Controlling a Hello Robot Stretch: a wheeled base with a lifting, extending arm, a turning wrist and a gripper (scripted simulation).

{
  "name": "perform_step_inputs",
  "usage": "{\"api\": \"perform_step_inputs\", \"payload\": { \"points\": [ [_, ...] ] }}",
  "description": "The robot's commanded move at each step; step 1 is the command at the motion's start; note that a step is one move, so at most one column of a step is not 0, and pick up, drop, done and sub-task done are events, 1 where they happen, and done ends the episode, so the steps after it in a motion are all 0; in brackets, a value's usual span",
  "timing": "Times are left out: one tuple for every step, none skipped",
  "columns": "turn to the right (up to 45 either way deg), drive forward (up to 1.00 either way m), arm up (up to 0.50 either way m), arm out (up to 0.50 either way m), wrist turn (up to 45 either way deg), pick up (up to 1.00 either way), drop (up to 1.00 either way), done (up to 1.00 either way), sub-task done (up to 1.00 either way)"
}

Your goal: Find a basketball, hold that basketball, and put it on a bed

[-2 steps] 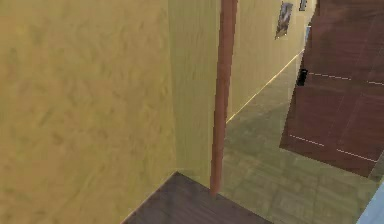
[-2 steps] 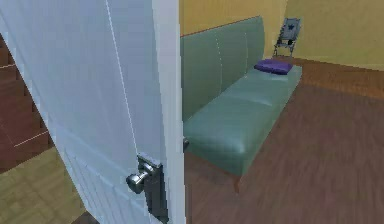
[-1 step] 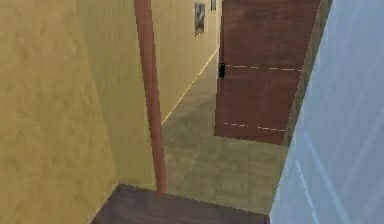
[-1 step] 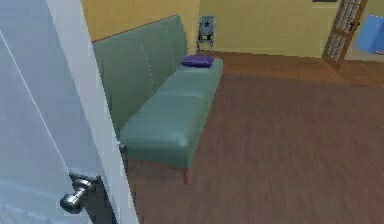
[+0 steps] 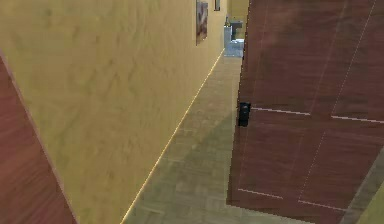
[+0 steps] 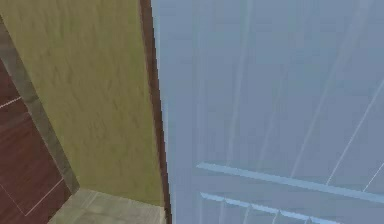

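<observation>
A narrow hallway runs ahead in the forward view, with a grey-brown tiled floor [image 5: 195, 150]. A dark brown wooden door [image 5: 310, 100] stands open on the forward view's right, with a small black handle [image 5: 243, 113] on its edge. A pale blue panelled door [image 6: 270, 110] stands close in the arm side view.
A yellow wall [image 5: 110, 90] lines the forward view's left, with a framed picture [image 5: 202, 20] far down it. Another dark wood panel [image 5: 30, 170] sits at the bottom left corner. The arm side view has a yellow wall strip [image 6: 90, 90] and dark wood [image 6: 25, 150] at its left.
</observation>
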Motion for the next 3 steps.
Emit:
{"api": "perform_step_inputs", "payload": {
  "points": [
    [3.0,0.0,0.0,0.0,0.0,0.0,0.0,0.0,0.0],
    [0.0,0.5,0.0,0.0,0.0,0.0,0.0,0.0,0.0],
    [-18.0,0.0,0.0,0.0,0.0,0.0,0.0,0.0,0.0]
  ]
}}
